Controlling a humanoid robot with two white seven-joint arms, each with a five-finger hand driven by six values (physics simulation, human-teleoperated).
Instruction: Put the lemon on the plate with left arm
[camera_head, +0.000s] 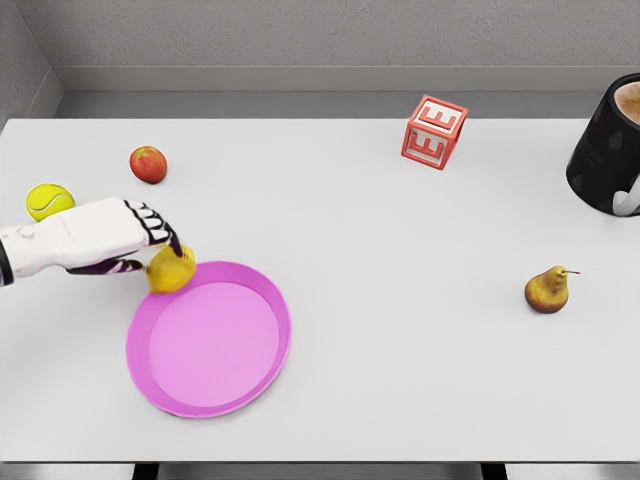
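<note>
A yellow lemon (172, 271) hangs at the far left rim of the pink plate (215, 375), held in my left hand (150, 245). The hand comes in from the left edge, its fingers curled down over the top of the lemon. The plate lies flat on the white table, left of the middle and near the front edge. Whether the lemon touches the rim or hovers just above it cannot be told. My right arm does not show.
A yellow tennis ball (49, 201) and a red apple (148, 164) lie at the back left. A red letter block (434, 132) stands at the back, a black mug (610, 145) at the right edge, a pear (548, 290) on the right.
</note>
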